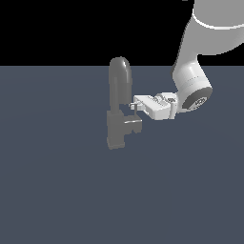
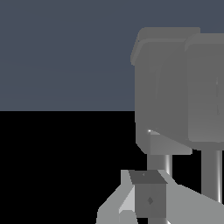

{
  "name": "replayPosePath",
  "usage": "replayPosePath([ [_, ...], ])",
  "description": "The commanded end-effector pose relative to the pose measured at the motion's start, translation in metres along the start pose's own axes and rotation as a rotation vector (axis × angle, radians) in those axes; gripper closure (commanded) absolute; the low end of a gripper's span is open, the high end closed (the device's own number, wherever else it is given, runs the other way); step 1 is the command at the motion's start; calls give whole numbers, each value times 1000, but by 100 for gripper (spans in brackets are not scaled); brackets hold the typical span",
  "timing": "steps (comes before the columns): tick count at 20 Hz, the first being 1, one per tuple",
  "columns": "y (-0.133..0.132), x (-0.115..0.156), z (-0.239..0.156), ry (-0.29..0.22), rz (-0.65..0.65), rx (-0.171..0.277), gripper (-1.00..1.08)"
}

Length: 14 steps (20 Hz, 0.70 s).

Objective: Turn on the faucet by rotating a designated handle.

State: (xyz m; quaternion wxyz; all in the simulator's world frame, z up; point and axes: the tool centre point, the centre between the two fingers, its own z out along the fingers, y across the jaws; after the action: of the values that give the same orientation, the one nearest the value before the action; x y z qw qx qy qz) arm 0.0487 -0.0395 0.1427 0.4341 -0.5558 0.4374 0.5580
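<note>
Faucet (image 1: 119, 102), matte grey with tall arched spout on blocky base, stands mid-floor. Its small grey stub handle (image 1: 134, 125) projects toward the exterior view's right: rigid, smooth, likely slippery; we advise pushing near its tip. The white gripper (image 1: 133, 106) hovers just above; we cannot tell finger spacing.

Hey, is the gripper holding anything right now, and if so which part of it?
No, it is holding nothing. The gripper is right beside the faucet, above the handle, but neither view shows its fingers closed on anything.
</note>
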Motion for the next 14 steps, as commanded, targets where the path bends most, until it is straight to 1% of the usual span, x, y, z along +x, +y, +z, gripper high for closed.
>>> replayPosePath([
  [1, 3, -1, 0, 0, 0, 0, 108],
  [14, 34, -8, 0, 0, -1, 1, 108],
])
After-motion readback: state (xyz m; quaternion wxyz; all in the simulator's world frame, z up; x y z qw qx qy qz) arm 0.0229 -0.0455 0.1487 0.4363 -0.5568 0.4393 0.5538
